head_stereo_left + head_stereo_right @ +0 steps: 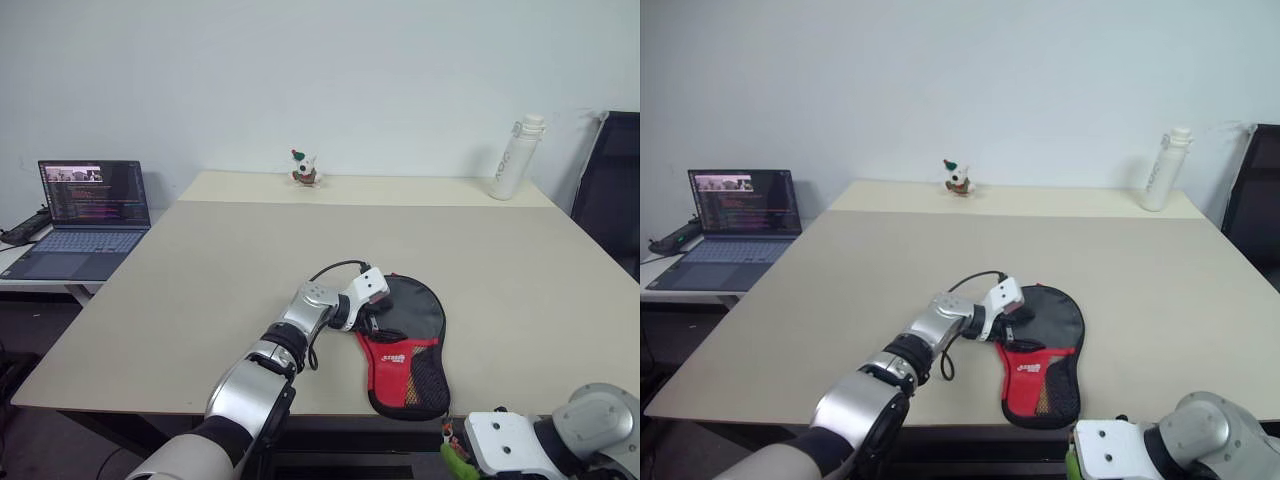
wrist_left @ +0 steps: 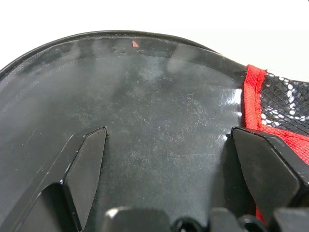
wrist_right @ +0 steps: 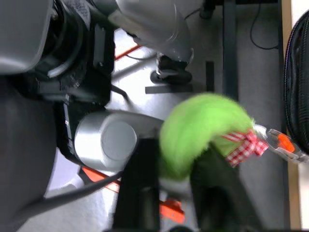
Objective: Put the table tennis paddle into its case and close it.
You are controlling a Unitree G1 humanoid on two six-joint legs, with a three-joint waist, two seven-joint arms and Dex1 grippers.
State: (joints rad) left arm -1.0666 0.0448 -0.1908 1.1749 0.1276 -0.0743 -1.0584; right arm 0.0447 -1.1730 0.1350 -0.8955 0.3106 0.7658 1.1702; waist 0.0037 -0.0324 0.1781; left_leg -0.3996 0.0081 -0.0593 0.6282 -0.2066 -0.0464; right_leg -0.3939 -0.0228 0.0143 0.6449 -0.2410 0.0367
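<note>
A: Case location?

B: The case [image 1: 408, 345] lies flat at the table's [image 1: 200, 280] near edge, lower centre of frame, zipped round the paddle as far as visible.

A: Left gripper [image 1: 378, 322]?

B: Fingers spread wide, resting on the case's black face.

A: Right gripper [image 3: 176, 193]?

B: Lower right, off the table edge, fingers closed around the green charm [image 3: 203, 130].
</note>
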